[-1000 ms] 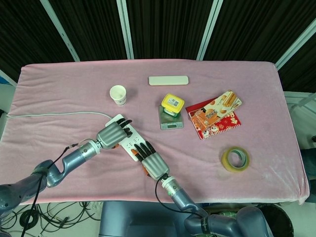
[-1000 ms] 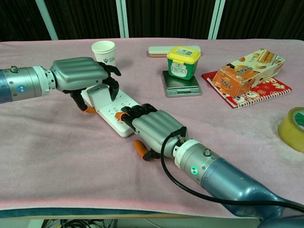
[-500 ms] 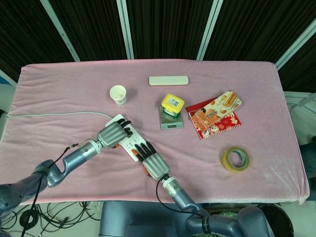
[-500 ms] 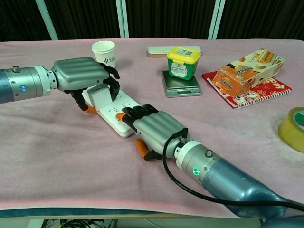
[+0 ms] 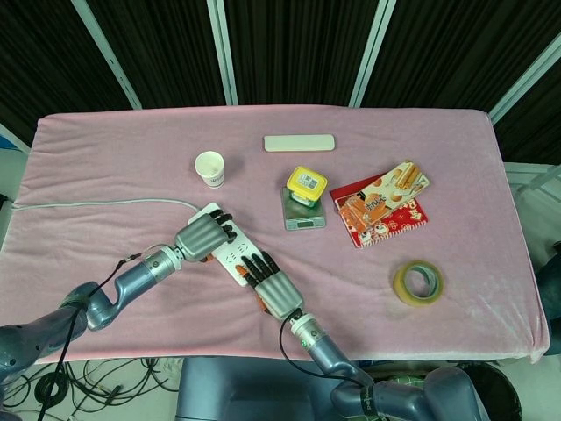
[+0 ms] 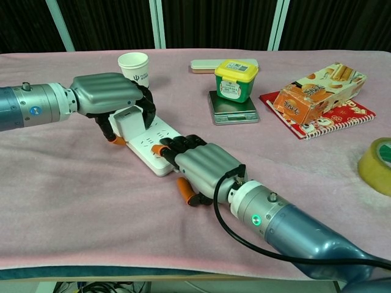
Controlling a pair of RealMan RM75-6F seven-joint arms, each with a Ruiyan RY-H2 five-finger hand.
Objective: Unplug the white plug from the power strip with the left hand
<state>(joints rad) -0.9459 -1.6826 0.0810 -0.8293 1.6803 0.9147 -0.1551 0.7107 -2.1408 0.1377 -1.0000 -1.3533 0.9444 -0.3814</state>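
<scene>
The white power strip (image 6: pixel 153 146) (image 5: pixel 230 250) lies at an angle on the pink cloth near the front left. A white plug (image 6: pixel 129 122) stands in its far end. My left hand (image 6: pixel 110 97) (image 5: pixel 202 237) curls over the plug and grips it, fingers on one side and thumb on the other. My right hand (image 6: pixel 204 165) (image 5: pixel 272 289) lies palm down with its fingertips pressing on the strip's near end, holding nothing. The plug's prongs and socket are hidden by the left hand.
A paper cup (image 6: pixel 134 67) stands behind the strip. A scale with a yellow-lidded tub (image 6: pixel 235 79), a snack box (image 6: pixel 317 91) on a red booklet, a tape roll (image 6: pixel 377 157) and a flat white case (image 6: pixel 204 64) lie to the right. A grey cable (image 5: pixel 96 203) runs left.
Both hands have shifted slightly to the right with the strip. The left hand's fingers have closed tighter around the plug.
</scene>
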